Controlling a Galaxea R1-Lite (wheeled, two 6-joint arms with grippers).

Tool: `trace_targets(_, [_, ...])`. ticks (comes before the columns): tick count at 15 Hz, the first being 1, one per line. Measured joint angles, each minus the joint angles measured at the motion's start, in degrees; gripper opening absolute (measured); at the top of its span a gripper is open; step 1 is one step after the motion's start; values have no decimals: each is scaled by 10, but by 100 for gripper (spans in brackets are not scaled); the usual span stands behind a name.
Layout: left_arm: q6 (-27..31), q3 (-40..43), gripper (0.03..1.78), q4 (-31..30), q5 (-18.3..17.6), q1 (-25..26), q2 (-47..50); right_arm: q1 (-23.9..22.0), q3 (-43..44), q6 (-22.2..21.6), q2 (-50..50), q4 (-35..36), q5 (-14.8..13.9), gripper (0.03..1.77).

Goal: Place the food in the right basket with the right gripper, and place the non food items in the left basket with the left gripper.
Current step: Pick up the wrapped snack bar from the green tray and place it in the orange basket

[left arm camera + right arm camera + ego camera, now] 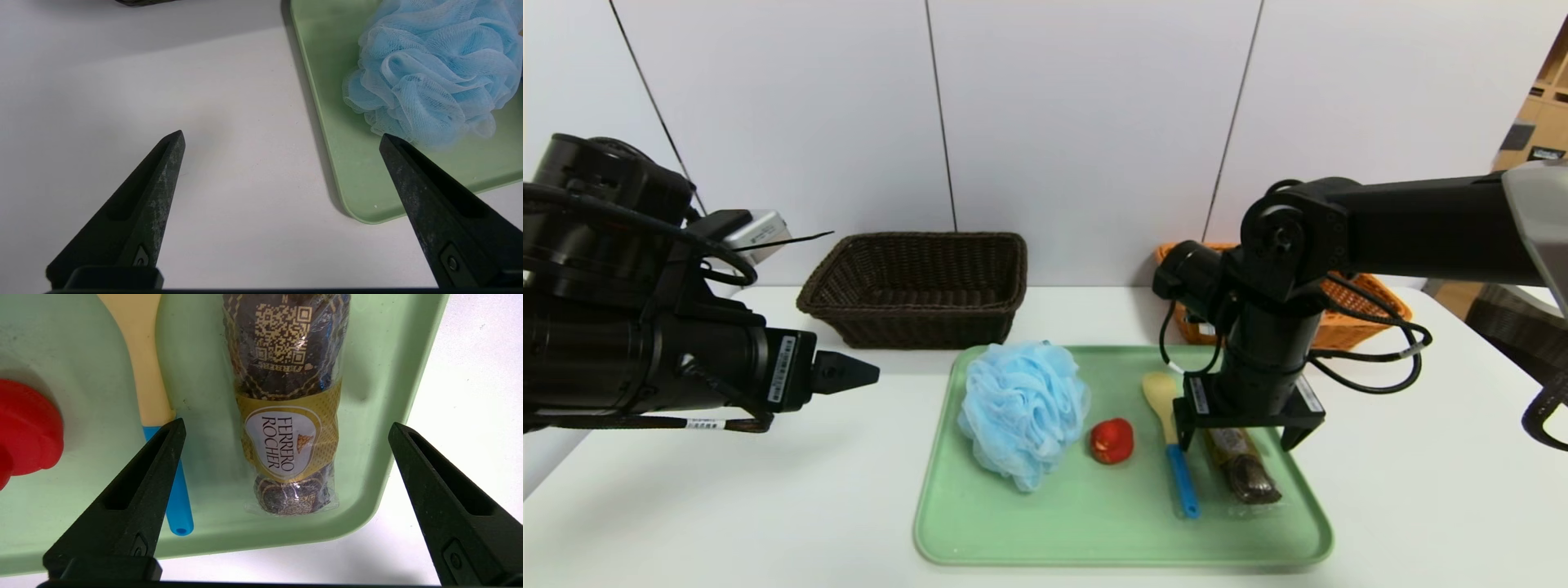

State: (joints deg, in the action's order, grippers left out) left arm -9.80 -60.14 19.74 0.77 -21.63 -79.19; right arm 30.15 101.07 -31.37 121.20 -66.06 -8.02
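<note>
Holding four items, one tray (947, 523) faces two baskets (915, 282).

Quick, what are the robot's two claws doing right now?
Left gripper: open, empty, beside the tray.
Right gripper: open, empty, above the chocolates.
</note>
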Motion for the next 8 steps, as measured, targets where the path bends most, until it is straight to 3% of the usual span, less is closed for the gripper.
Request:
trace_targets(6, [0, 0, 169, 0, 0, 0, 3, -1, 0, -1, 2, 0, 0, 171])
trace_targets(8, [0, 0, 169, 0, 0, 0, 5, -1, 0, -6, 2, 0, 1, 137])
